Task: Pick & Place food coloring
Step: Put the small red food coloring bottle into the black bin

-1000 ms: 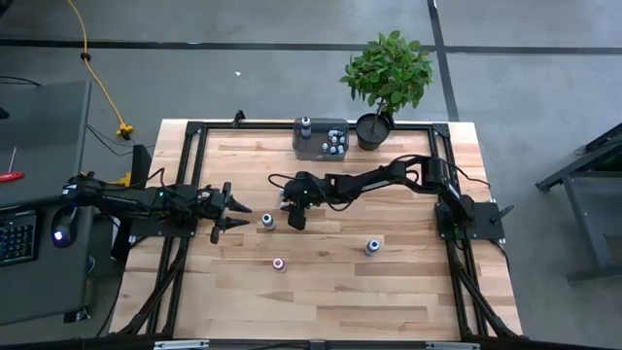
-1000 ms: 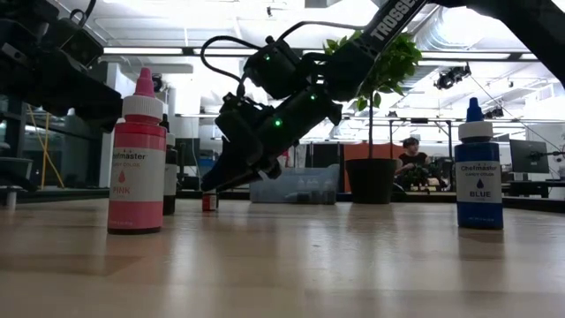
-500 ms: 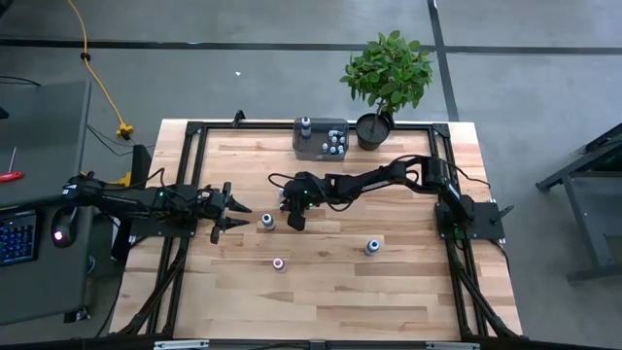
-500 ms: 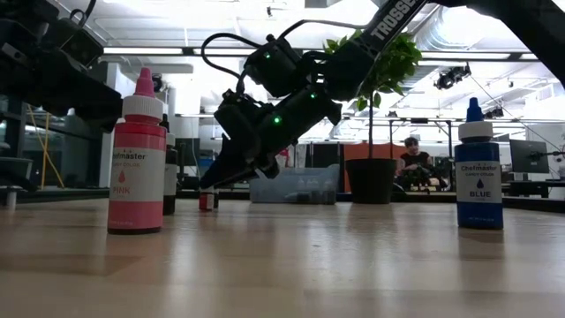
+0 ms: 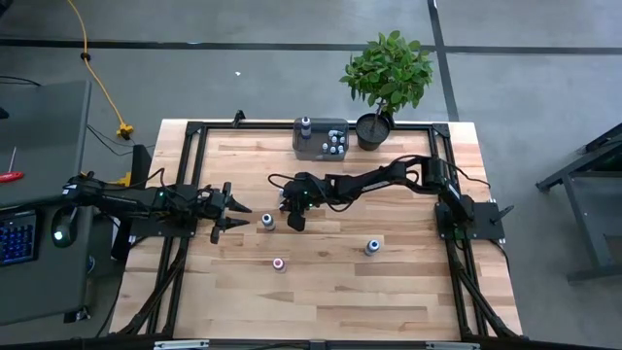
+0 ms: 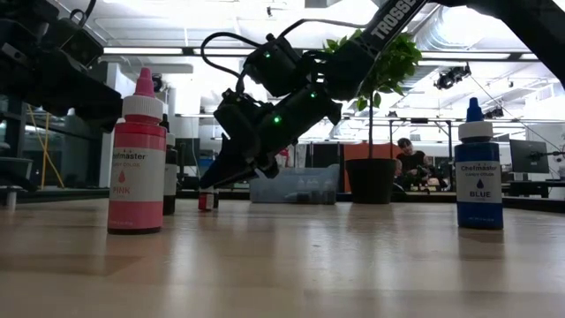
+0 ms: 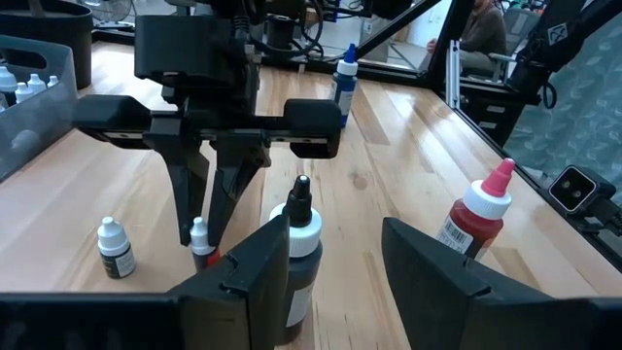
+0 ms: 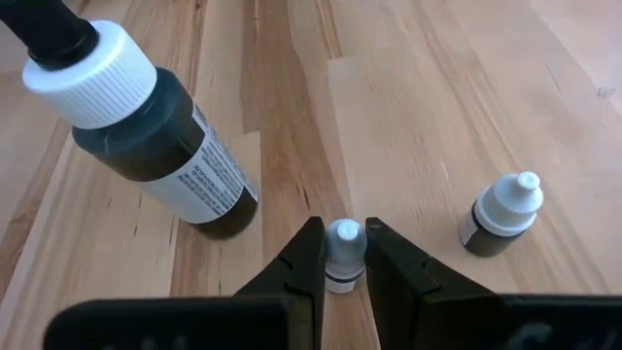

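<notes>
My right gripper [image 8: 343,261] is at the middle of the table, shut on a tiny white-capped food coloring bottle [image 8: 343,248] that stands on the wood. Beside it stand a larger black bottle with a white cap [image 8: 146,126] and another tiny dark bottle [image 8: 501,219]. A pink bottle [image 6: 137,159] and a blue bottle [image 6: 478,172] stand nearer the front edge. My left gripper [image 5: 236,214] waits open at the table's left, short of the black bottle [image 7: 299,253]. My right gripper pinches the tiny bottle between its two fingertips, by the white cap [image 8: 343,255]. The fingers [image 7: 190,194] slant down onto it from the table's right side. The bottle stands upright with its base on the table.
A grey tray [image 5: 313,146] holding several small bottles sits at the far edge, with a potted plant [image 5: 387,78] to its right. A black frame [image 5: 190,131] runs around the table. Open wood lies toward the near edge.
My right gripper has stayed in place and shut its fingers on the tiny bottle, which still stands on the table.
</notes>
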